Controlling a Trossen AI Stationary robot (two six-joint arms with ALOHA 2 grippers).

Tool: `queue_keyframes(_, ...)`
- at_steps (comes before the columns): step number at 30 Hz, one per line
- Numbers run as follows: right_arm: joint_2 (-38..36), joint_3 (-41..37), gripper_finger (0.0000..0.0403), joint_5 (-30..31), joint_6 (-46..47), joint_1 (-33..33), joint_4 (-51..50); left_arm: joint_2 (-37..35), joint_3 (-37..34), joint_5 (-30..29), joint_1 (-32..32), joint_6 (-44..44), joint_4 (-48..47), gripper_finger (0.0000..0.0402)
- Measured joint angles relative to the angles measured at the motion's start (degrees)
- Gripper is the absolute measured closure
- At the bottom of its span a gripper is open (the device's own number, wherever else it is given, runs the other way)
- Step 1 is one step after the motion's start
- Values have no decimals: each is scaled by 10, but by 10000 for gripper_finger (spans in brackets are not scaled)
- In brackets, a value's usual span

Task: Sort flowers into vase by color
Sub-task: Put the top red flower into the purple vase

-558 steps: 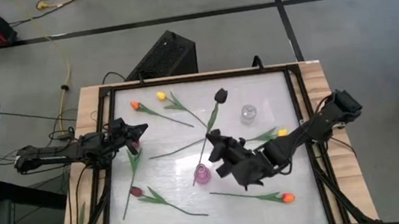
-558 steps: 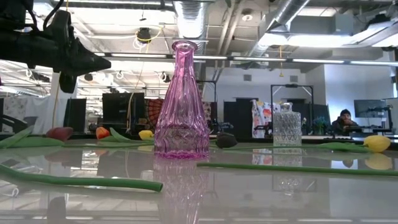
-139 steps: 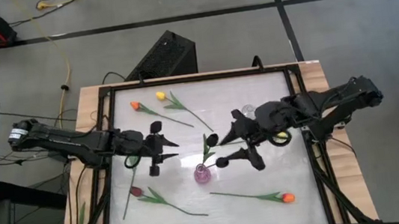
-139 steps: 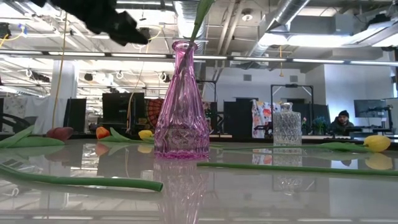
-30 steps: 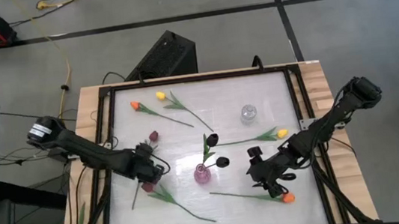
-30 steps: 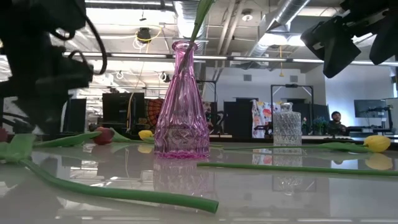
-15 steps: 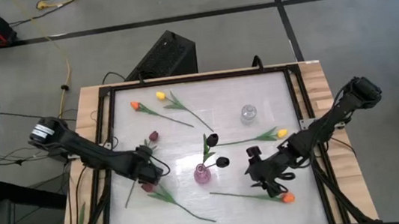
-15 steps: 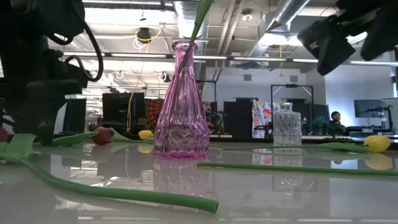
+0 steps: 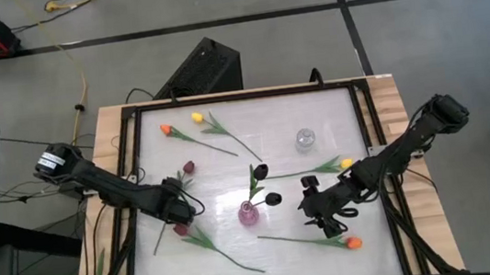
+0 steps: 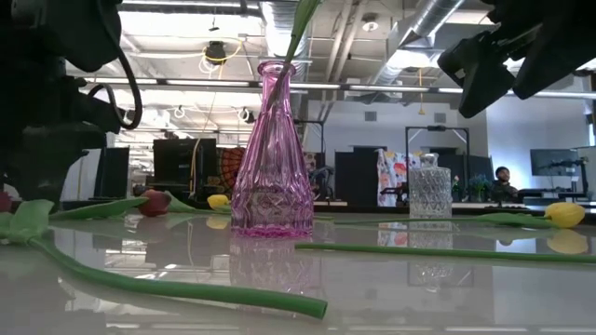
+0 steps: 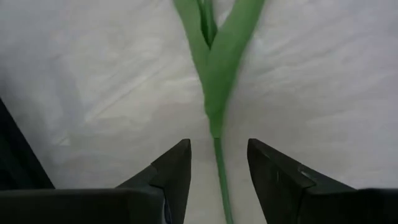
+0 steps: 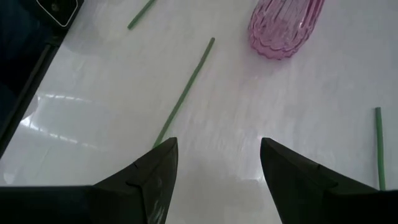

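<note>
- The left gripper (image 11: 217, 163) has its fingers (image 11: 174, 168) parted a little, one on each side of a thin green stem (image 11: 219, 177) on the white table (image 9: 316, 111); nothing shows them touching or pinching it.
- The right gripper (image 12: 214, 165) has its fingers (image 12: 158, 165) spread wider, over bare tabletop, with nothing held.
- From above, the left gripper (image 9: 179, 212) sits low near the table's left side, over a maroon-headed tulip (image 9: 186, 168). Its stem runs under the gripper; only the left wrist camera shows the stem passing between the fingertips, with the leaves (image 11: 217, 56) fanning out just past them.
- The overhead camera places the right gripper (image 9: 319, 205) right of the pink vase (image 9: 248, 213) and just above the orange tulip (image 9: 353, 243) lying near the front edge.
- The right wrist camera adds that the vase (image 12: 286, 25) stands well ahead of those fingers, with a loose stem (image 12: 183, 93) between.
- Two dark tulips (image 9: 260, 171) already stand in the pink vase.
- At table height, the vase (image 10: 272, 158) stands upright with a green stem rising from its neck, and a clear vase (image 10: 429, 191) is behind it; the blooms lie out of that frame.
- A yellow tulip (image 9: 346, 163) lies near the right edge, and an orange (image 9: 165, 129) and a yellow one (image 9: 197, 118) lie at the back left.
</note>
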Motion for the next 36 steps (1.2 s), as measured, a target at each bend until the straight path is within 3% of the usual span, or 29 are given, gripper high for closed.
queue_keyframes(12,0,0,147,-1,2,0,-1,-10,-75,22,11,-4,71,281)
queue_keyframes(21,0,0,147,-2,16,2,1,-52,-75,-2,13,19,71,389)
queue_keyframes(23,0,0,147,-2,17,3,1,-59,-75,-14,13,15,73,395)
queue_keyframes(25,0,0,147,-2,21,3,1,-65,-76,-45,13,19,89,398)
queue_keyframes(31,0,0,147,-2,31,4,-1,-98,-75,-221,13,61,180,401)
queue_keyframes(36,0,0,147,-2,32,7,-1,-151,-75,-374,13,162,306,401)
